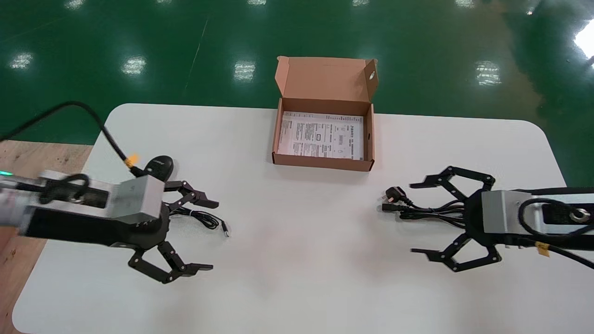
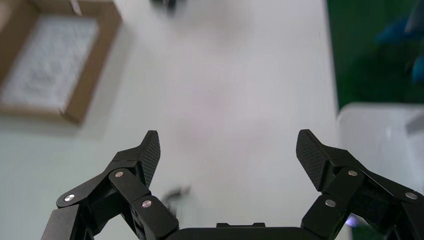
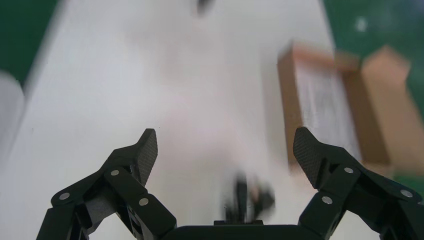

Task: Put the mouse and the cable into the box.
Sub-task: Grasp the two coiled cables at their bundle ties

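An open cardboard box (image 1: 324, 162) with a printed sheet inside sits at the table's far middle; it also shows as the box (image 2: 92, 75) in the left wrist view and the box (image 3: 287, 100) in the right wrist view. A black mouse (image 1: 159, 167) lies at the left, its thin cord (image 1: 206, 219) trailing rightward. My left gripper (image 1: 208, 234) hovers open just right of the mouse, over the cord. A bundled black power cable (image 1: 420, 211) with its plug (image 1: 394, 194) lies at the right. My right gripper (image 1: 420, 218) hovers open high above the bundle; the cable (image 3: 248, 197) shows between its fingers.
The white table (image 1: 301, 260) has rounded corners. Green floor lies beyond its far edge. A wooden surface (image 1: 28, 157) adjoins the table on the left.
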Motion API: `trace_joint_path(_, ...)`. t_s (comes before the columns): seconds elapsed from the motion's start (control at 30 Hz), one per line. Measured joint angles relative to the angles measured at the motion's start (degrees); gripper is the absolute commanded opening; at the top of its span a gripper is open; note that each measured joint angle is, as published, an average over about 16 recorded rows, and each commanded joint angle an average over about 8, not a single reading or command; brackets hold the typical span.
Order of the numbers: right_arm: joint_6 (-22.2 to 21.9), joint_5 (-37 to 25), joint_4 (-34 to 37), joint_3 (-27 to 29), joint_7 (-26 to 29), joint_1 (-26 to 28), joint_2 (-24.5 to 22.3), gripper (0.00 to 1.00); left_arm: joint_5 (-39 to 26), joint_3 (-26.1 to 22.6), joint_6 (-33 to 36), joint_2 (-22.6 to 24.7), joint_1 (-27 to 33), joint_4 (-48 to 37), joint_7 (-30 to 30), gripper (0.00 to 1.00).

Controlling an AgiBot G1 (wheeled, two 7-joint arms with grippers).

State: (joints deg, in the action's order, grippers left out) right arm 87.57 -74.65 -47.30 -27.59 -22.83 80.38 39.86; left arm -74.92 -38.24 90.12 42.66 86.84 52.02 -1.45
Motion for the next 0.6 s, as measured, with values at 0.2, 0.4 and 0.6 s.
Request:
trace_joint_path(0.2, -3.4, -8.9, 11.8, -3.9, -9.6, 4.7, 3.7, 1.0, -7.5, -5.0, -1.4, 5.7, 5.8, -14.9, -9.9, 1.0)
trace_joint_path(0.4, -6.9, -13.8, 21.2, -6.0, -16.0, 7.9, 7.4, 1.0, -12.5, -7.7, -4.1, 10.6, 10.0, -28.2, -19.6, 1.0)
trace_joint_path(0.6, -10.1, -16.0, 28.5, -7.0, -20.3, 10.2, 10.4, 1.0, -15.6, -9.3, -7.8, 14.7, 12.7, -37.8, -27.1, 1.0)
